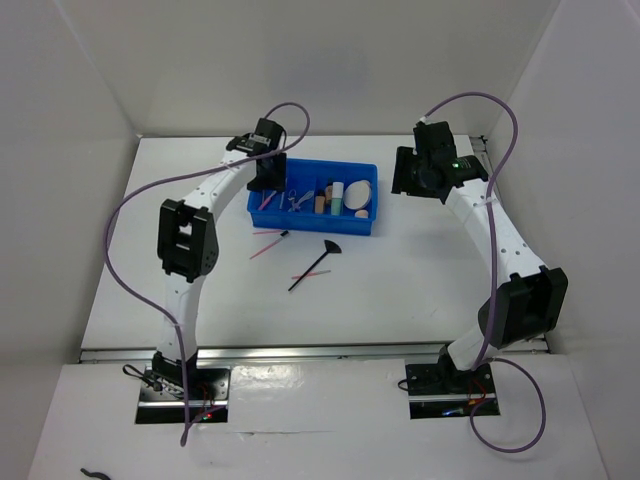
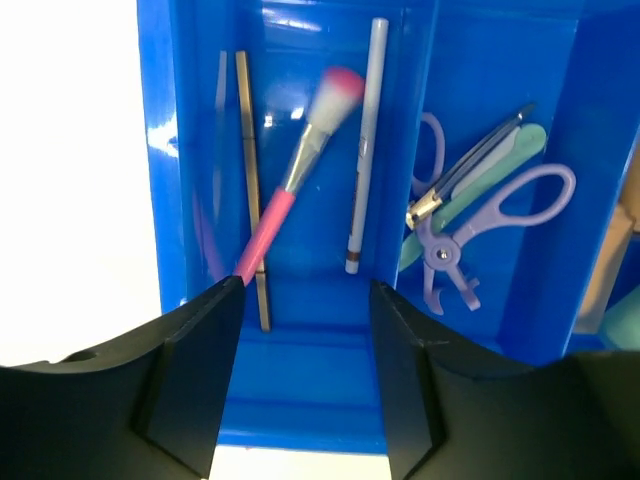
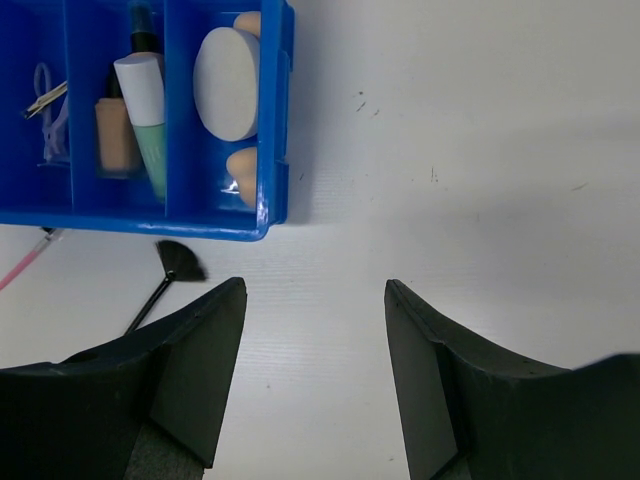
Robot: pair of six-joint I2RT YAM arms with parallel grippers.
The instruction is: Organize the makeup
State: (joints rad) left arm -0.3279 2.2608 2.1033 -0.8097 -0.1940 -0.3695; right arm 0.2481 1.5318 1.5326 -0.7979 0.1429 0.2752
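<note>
The blue tray (image 1: 312, 222) stands at mid-table. My left gripper (image 1: 268, 182) hangs open and empty over its left compartment (image 2: 300, 320). There lie a pink-handled brush (image 2: 300, 165), a white pencil (image 2: 365, 150) and a gold stick (image 2: 250, 180). My right gripper (image 3: 315, 340) is open and empty over bare table to the right of the tray. In the right wrist view the tray holds a round cream puff (image 3: 227, 83), two peach sponges (image 3: 243, 175), a mint-green tube (image 3: 148, 120) and a beige bottle (image 3: 115, 130). A black fan brush (image 1: 318, 262) and thin pink sticks (image 1: 268, 240) lie on the table in front of the tray.
Purple scissors (image 2: 500, 215) and a mint-green file lie in the second compartment. White walls close in the table on the left, back and right. The tray's front wall (image 3: 140, 222) is near the black brush (image 3: 175, 265).
</note>
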